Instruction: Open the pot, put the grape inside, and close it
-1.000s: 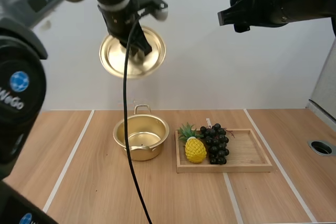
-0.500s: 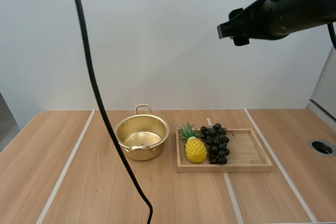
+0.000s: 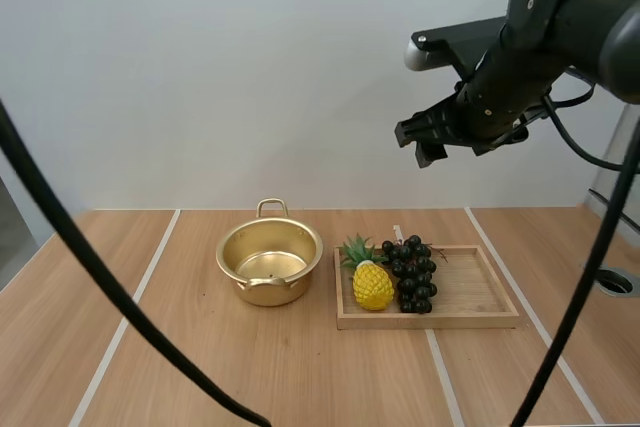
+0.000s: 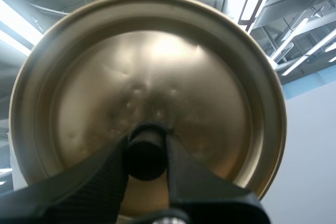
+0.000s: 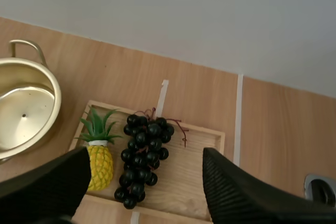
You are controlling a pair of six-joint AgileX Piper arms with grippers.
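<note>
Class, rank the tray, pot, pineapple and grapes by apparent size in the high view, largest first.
1. Tray
2. Pot
3. Pineapple and grapes look about alike, so I leave them unranked.

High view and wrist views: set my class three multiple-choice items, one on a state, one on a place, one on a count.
1. The pot is: A covered; B open and empty; C tipped over.
2. The grapes are: A in the pot; B held in the air; C on the tray.
3. Fruits on the tray: A one; B two; C three.

Answers:
1 B, its bare inside shows, and the left fingers pinch the knob of the lid.
2 C, they lie on it beside the pineapple.
3 B, only the grapes and the pineapple are on it.
</note>
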